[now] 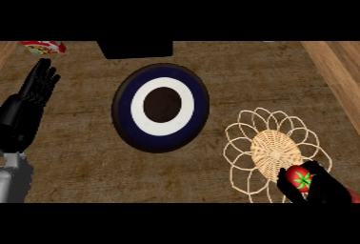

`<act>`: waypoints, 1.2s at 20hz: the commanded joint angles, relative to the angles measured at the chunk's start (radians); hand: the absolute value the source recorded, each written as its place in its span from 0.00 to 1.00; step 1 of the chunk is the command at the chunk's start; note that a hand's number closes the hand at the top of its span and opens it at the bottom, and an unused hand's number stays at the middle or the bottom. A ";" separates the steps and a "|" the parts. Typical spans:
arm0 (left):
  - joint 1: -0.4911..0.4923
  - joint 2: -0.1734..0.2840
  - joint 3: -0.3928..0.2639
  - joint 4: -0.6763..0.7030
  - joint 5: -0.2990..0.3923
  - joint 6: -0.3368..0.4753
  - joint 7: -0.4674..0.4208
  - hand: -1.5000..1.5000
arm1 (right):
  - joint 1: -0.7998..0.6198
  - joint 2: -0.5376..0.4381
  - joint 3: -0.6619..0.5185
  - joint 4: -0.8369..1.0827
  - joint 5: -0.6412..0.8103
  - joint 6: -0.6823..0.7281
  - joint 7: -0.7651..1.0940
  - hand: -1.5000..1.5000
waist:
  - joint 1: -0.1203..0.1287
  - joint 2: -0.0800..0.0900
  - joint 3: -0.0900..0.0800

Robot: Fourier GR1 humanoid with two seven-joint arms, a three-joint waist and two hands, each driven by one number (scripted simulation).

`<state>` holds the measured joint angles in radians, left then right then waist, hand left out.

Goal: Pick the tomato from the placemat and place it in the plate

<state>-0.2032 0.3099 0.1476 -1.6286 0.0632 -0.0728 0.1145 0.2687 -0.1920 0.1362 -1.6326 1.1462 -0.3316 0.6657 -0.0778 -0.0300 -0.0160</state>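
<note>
A red tomato with a green stem star lies at the near edge of a woven, flower-shaped placemat on the right. My right hand comes in from the lower right corner, with its fingers and thumb curled round the tomato on both sides. A round plate with a dark blue rim, white ring and dark brown centre sits in the middle of the counter, left of the placemat. My left hand rests open at the left edge, fingers up.
A red and white object shows at the far left corner. A black block stands behind the plate. A light wooden strip runs along the counter's right side.
</note>
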 commanded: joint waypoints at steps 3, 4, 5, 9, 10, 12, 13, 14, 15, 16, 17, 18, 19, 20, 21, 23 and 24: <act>-0.003 -0.026 -0.035 -0.013 -0.008 0.000 0.014 0.50 | 0.258 0.130 0.216 -0.341 0.226 -0.131 0.081 1.00 | 0.031 0.019 0.013; -0.049 -0.007 -0.010 0.004 0.005 -0.005 0.008 0.50 | 0.271 0.129 0.248 -0.367 0.256 -0.179 0.048 1.00 | 0.030 0.020 0.013; -0.031 -0.022 -0.028 0.015 -0.014 0.003 0.004 0.50 | 0.315 0.139 0.300 -0.402 0.283 -0.196 0.038 1.00 | 0.035 0.022 0.014; -0.054 -0.032 -0.054 -0.031 -0.029 0.015 0.031 0.50 | 0.280 0.189 0.488 -0.503 0.395 -0.232 0.034 1.00 | 0.054 0.021 0.014; -0.014 -0.009 -0.018 -0.010 0.002 -0.022 -0.007 0.50 | 0.283 0.190 0.505 -0.546 0.395 -0.216 0.021 1.00 | 0.064 0.023 0.014; -0.048 -0.015 -0.034 -0.006 -0.012 -0.014 0.008 0.50 | 0.289 0.190 0.624 -0.549 0.486 -0.249 0.067 1.00 | 0.063 0.024 0.014; -0.047 -0.014 -0.017 0.034 -0.007 -0.019 -0.027 0.50 | 0.280 0.191 0.661 -0.595 0.495 -0.204 0.089 1.00 | 0.064 0.027 0.014; -0.061 -0.016 -0.023 0.043 -0.004 -0.027 -0.022 0.50 | 0.213 0.191 0.680 -0.522 0.522 -0.232 0.125 1.00 | 0.069 0.029 0.015; -0.037 -0.023 -0.021 0.026 -0.005 -0.022 -0.023 0.50 | 0.199 0.191 0.712 -0.549 0.557 -0.182 0.158 1.00 | 0.073 0.029 0.015; -0.112 -0.018 -0.030 0.043 -0.018 -0.006 0.031 0.50 | 0.167 0.191 0.762 -0.578 0.604 -0.130 0.219 1.00 | 0.068 0.029 0.015; -0.019 -0.047 -0.058 0.005 -0.039 -0.009 -0.032 0.50 | 0.116 0.192 0.773 -0.537 0.602 -0.118 0.235 1.00 | 0.078 0.029 0.015; -0.099 -0.021 -0.039 -0.009 -0.012 -0.013 0.057 0.50 | -0.012 0.191 0.730 -0.499 0.574 -0.073 0.314 1.00 | 0.083 0.032 0.015; -0.055 -0.054 -0.064 0.005 -0.033 -0.005 0.006 0.50 | -0.022 0.190 0.735 -0.566 0.577 0.025 0.307 1.00 | 0.082 0.032 0.015; -0.080 -0.036 -0.051 0.002 -0.013 -0.021 0.031 0.50 | -0.086 0.188 0.747 -0.467 0.573 -0.039 0.350 1.00 | 0.087 0.033 0.015; -0.061 -0.047 -0.062 0.001 -0.033 -0.011 -0.008 0.50 | -0.102 0.187 0.769 -0.488 0.566 -0.026 0.392 1.00 | 0.091 0.034 0.014; -0.107 -0.049 -0.067 0.008 -0.030 -0.004 0.038 0.50 | -0.182 0.185 0.717 -0.502 0.464 0.027 0.369 1.00 | 0.103 0.039 0.015; -0.089 -0.021 -0.030 0.032 -0.004 -0.037 -0.007 0.50 | -0.211 0.185 0.701 -0.509 0.458 0.032 0.375 1.00 | 0.108 0.040 0.014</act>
<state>-0.2823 0.2775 0.1022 -1.6101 0.0452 -0.0933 0.1188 0.2573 -0.1592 0.8660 -2.1521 1.6678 -0.3836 0.9438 0.0142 0.0053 -0.0017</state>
